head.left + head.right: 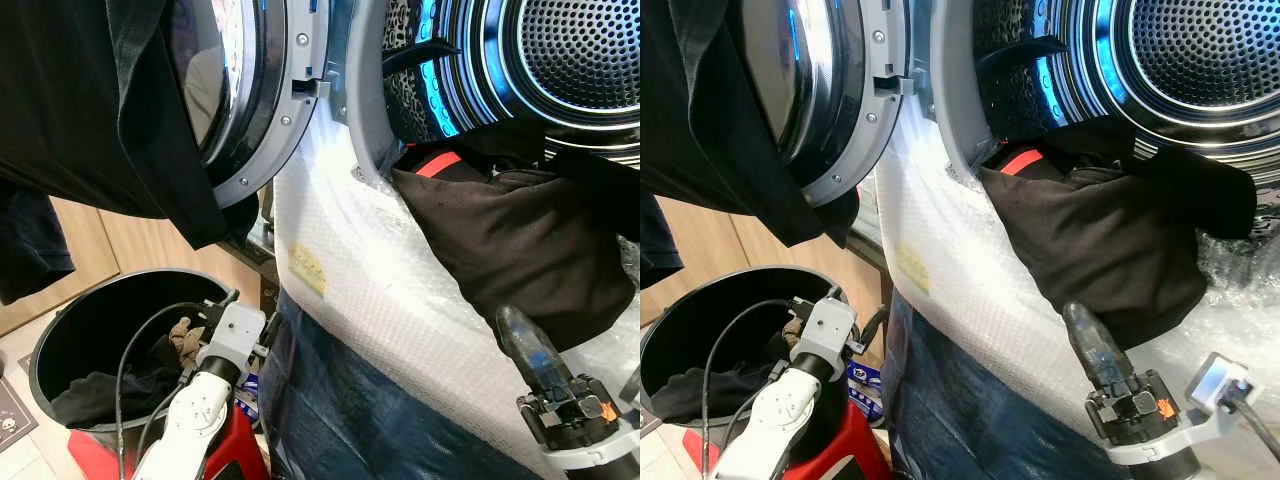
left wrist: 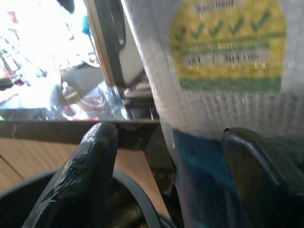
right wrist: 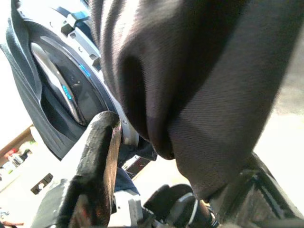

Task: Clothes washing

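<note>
Over drum lip (image 1: 970, 170): dark garment (image 1: 1110, 250) hanging; bin (image 1: 60, 340) holds clothes; both claws wide.

Garment at the washer mouth, bin to the side.
A garment (image 1: 510, 250) hangs from the drum (image 1: 560, 60) at 2 o'clock; door (image 1: 240, 90) at 11, laundry bin (image 1: 100, 340) at 8.

A round black plastic laundry basket (image 1: 60, 330) stands on the pale tiled floor (image 1: 20, 455), holding dark clothes (image 1: 95, 395); a dark brown garment (image 1: 510, 240) hangs out over the washing machine's bubble-wrapped white front (image 1: 400, 300)
</note>
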`<state>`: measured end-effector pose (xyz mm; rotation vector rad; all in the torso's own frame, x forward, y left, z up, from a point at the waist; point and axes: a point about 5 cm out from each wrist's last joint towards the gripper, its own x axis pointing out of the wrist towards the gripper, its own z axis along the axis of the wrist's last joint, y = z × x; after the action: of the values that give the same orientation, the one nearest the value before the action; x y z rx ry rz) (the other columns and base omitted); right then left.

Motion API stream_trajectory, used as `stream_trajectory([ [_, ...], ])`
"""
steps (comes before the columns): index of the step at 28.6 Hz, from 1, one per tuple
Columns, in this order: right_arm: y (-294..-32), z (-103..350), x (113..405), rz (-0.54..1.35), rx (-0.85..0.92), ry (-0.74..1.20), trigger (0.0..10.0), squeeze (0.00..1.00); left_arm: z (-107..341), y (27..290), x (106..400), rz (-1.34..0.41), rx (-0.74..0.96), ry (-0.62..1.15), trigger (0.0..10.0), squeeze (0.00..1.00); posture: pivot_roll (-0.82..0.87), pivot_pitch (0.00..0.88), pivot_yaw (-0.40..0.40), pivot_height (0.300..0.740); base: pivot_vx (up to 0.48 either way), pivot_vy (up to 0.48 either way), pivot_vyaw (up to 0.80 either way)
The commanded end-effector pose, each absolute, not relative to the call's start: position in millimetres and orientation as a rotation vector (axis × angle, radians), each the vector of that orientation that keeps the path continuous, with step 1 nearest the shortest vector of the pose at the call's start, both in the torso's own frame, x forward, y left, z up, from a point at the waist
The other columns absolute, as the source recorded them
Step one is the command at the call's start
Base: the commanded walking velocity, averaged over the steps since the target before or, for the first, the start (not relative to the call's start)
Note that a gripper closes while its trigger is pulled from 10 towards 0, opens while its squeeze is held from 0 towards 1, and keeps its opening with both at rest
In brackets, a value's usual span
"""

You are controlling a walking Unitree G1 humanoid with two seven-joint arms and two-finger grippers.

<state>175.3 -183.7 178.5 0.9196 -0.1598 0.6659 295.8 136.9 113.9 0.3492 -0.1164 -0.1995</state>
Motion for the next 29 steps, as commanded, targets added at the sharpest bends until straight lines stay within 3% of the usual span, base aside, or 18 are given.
stream_trajectory([
  [1,-185.2,174.2,174.6,0.660,0.908,-0.135,10.0,0.00,113.0,132.9,296.4,-0.225,0.355,-0.119,10.0,0.00,-0.02,0.000,-0.084,0.740,0.000,0.000,0.00],
  [3,-184.4,175.6,174.7,0.669,0.905,-0.142,10.0,0.00,112.6,132.7,295.9,-0.229,0.355,-0.120,10.0,0.00,-0.02,0.000,-0.082,0.740,0.000,0.000,0.00],
  [4,-184.0,179.8,176.6,0.676,0.907,-0.168,6.2,0.00,112.0,132.5,295.4,-0.232,0.354,-0.120,10.0,0.00,-0.02,0.000,-0.082,0.740,0.000,0.000,0.00],
  [5,-183.2,183.2,177.4,0.689,0.906,-0.186,0.0,0.00,111.9,132.5,295.3,-0.233,0.355,-0.120,10.0,0.00,-0.02,0.000,-0.082,0.740,0.000,0.000,0.00],
  [18,-158.7,200.4,184.1,0.826,0.889,-0.212,0.0,0.00,112.3,134.3,293.0,-0.230,0.352,-0.124,10.0,0.00,-0.01,0.000,-0.097,0.740,0.000,0.000,0.00],
  [29,-155.0,219.5,196.3,0.831,0.907,-0.291,0.0,0.00,114.9,141.2,293.0,-0.183,0.346,-0.134,10.0,0.00,0.00,0.000,-0.103,0.740,0.000,0.000,0.00],
])
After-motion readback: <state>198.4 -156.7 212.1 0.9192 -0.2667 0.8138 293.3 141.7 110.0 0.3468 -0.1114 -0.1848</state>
